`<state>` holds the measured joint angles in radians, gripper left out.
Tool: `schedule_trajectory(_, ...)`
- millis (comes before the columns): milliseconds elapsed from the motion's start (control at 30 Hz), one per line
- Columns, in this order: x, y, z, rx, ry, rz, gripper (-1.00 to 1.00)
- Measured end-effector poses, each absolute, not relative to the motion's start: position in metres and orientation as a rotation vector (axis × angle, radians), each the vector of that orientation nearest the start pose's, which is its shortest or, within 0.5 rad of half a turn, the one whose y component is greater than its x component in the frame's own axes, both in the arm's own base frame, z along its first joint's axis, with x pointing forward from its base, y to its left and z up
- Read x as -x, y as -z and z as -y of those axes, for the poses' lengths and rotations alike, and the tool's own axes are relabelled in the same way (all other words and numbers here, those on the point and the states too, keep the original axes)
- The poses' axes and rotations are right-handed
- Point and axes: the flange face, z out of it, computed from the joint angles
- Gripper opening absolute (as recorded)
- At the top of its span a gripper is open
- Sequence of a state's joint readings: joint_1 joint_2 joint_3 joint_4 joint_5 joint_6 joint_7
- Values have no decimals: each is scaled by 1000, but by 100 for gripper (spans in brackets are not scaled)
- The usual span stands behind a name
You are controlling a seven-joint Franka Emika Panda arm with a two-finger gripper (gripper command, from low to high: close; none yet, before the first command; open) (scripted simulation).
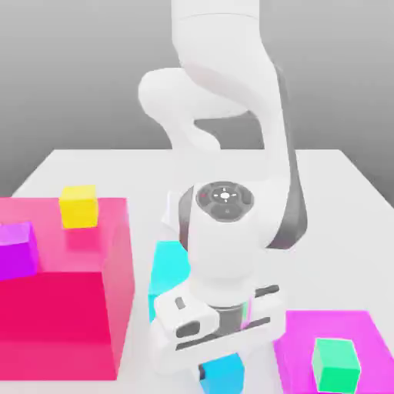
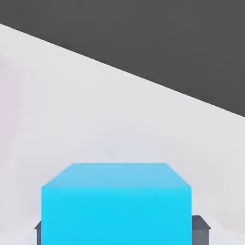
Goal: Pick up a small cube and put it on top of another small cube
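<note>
Hanging low over the white tabletop (image 1: 338, 185), the white arm (image 1: 231, 115) ends in a claw (image 1: 219, 362) at the bottom of the exterior view, and a small sky-blue cube (image 1: 225, 374) sits right under the wrist there. In the hand view that same sky-blue cube (image 2: 116, 203) lies between two dark fingertips (image 2: 201, 228), one against each of its side faces, so the claw looks clenched on it; whether the cube rests on the tabletop or hangs just off it cannot be told. No writing, brand or label can be read on any of the things. The small yellow cube (image 1: 79, 205) stands well apart, on top of a big pink block (image 1: 69, 308) at the exterior view's left, with a small purple cube (image 1: 17, 250) near it on the same block, closer to the camera. A big cyan block (image 1: 165, 273) stands just beside the pink block and is partly hidden behind the arm's wrist. At the exterior view's right a flat magenta slab (image 1: 308, 338) lies on the tabletop and carries a small green cube (image 1: 336, 365). The tall side of the pink block and the cyan block lie between the claw and the yellow cube.
</note>
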<state>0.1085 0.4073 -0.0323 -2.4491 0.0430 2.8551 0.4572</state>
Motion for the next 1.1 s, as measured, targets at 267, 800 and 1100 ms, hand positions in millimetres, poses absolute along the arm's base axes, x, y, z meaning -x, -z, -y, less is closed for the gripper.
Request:
schedule_trajectory(267,-480,-208,-30,3067,16,-655,-100)
schedule_trajectory(800,-408,-428,142,2565,65,-1827,-100)
schedule_trajectory(1100,-341,-416,184,2178,-1,-2257,-100)
